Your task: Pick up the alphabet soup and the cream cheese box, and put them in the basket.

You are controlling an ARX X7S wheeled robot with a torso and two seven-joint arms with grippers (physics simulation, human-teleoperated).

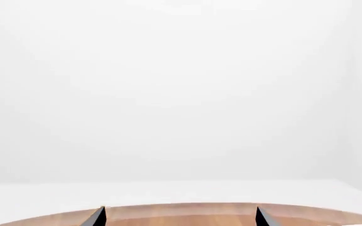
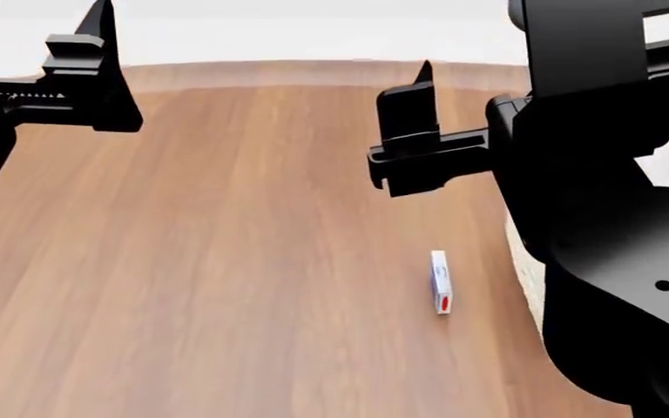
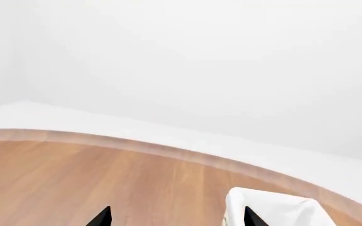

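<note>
The cream cheese box (image 2: 441,281) is a small, thin, flat white carton with red and blue marks. It lies on the wooden table (image 2: 230,261), in open wood well short of the table's far edge. No gripper touches it. The alphabet soup is not visible in any view.

The basket is seen in part only: a white cloth liner (image 3: 275,207) folded over a rim, and in the head view a pale strip of it (image 2: 530,287) beside the right arm, just to the right of the box and apart from it. Most of the basket is hidden behind that arm.

The right gripper (image 3: 176,217) is held above the table, beyond the box, its two black pointed fingertips spread wide with nothing between them. The left gripper (image 1: 179,217) is raised well to the left of the box, near the far edge, its fingertips likewise spread and empty.

The table has a brown, straight-grained, matt surface with a curved, lighter far edge. Beyond it lie a plain white floor and smooth, unmarked white walls.
</note>
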